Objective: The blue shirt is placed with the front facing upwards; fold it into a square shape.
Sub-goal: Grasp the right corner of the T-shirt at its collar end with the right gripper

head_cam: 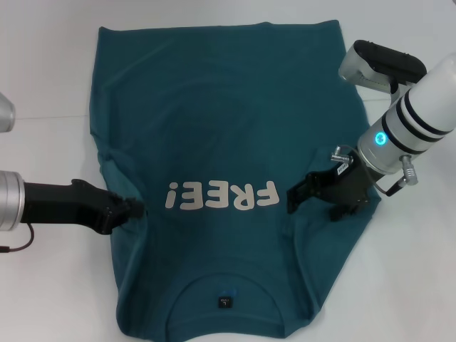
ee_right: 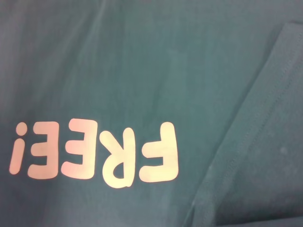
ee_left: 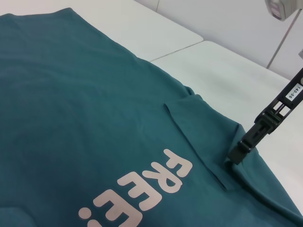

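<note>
Collar edge nearest the head camera, blue shirt (head_cam: 221,142) spread print-up on the white surface (head_cam: 43,57) with both sleeves folded inward.

Shirt's collar points toward the robot, hem away; the off-white "FREE!" print (head_cam: 221,196) sits mid-chest. Right tool (head_cam: 313,191) rests on the folded right sleeve beside the print, its dark fingers pressed to the cloth; they are open, not pinching it. Left tool (head_cam: 132,210) lies at the left sleeve fold, fingertips buried in fabric, closure unclear.
</note>
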{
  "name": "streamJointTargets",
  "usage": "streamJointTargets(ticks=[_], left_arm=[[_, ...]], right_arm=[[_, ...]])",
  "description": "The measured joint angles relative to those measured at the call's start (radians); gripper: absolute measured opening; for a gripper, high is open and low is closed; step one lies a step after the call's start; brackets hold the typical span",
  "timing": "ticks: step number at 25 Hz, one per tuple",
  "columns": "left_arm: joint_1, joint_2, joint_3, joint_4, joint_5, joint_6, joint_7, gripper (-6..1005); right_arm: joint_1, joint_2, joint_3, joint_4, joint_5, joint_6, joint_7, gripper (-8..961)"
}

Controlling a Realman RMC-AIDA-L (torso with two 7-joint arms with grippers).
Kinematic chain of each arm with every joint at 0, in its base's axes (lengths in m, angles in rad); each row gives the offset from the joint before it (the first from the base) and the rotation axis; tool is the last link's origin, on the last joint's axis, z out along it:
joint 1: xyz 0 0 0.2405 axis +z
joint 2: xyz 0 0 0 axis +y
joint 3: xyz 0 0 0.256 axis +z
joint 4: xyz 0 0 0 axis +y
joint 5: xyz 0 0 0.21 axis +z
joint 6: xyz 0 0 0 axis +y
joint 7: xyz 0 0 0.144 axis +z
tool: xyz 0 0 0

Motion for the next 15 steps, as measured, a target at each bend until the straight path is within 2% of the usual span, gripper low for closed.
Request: streamJointTargets(ticks=[15], left_arm=[[-0.027, -0.002, 0.004, 0.023, -0.002, -0.003, 0.001, 3]], right_arm=[[-0.001, -0.005, -0.009, 0.027, 0.0, 0.007, 0.0, 909]])
